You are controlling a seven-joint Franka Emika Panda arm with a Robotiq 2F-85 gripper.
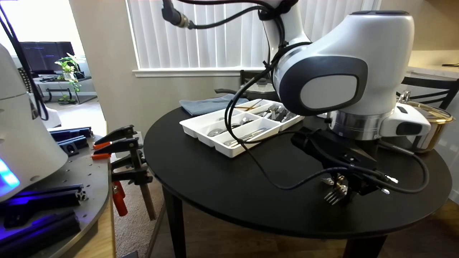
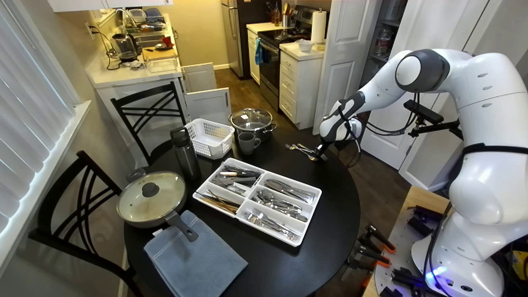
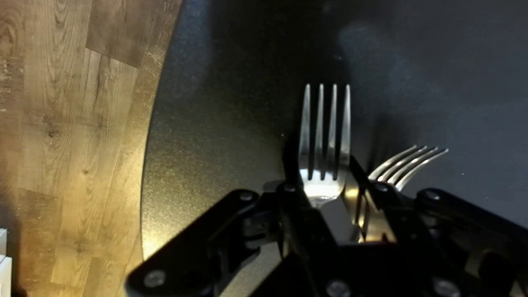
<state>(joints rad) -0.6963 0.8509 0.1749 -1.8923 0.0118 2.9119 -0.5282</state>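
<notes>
In the wrist view a silver fork [image 3: 324, 183] lies between the two fingers of my gripper [image 3: 324, 161], its tines pointing away beyond the fingertips. Warm-lit metal [image 3: 352, 196] of another utensil shows beside it, inside the jaws. Just outside the right finger, a further fork [image 3: 406, 167] has its tines curving off to the right. The fingers stand close along both sides of the fork; whether they press on it is unclear. An exterior view has fork tines [image 1: 336, 195] under the gripper at the black table [image 1: 272, 211], with handle ends poking out beyond it.
A white cutlery tray [image 1: 223, 149] stands mid-table. Farther off are a pot [image 2: 260, 134], a grey mug [image 2: 247, 143], a white basket [image 2: 204, 150], a dark bottle [image 2: 188, 159], a lidded pan [image 2: 142, 206] and a blue cloth [image 2: 200, 255]. The table edge runs close by the gripper.
</notes>
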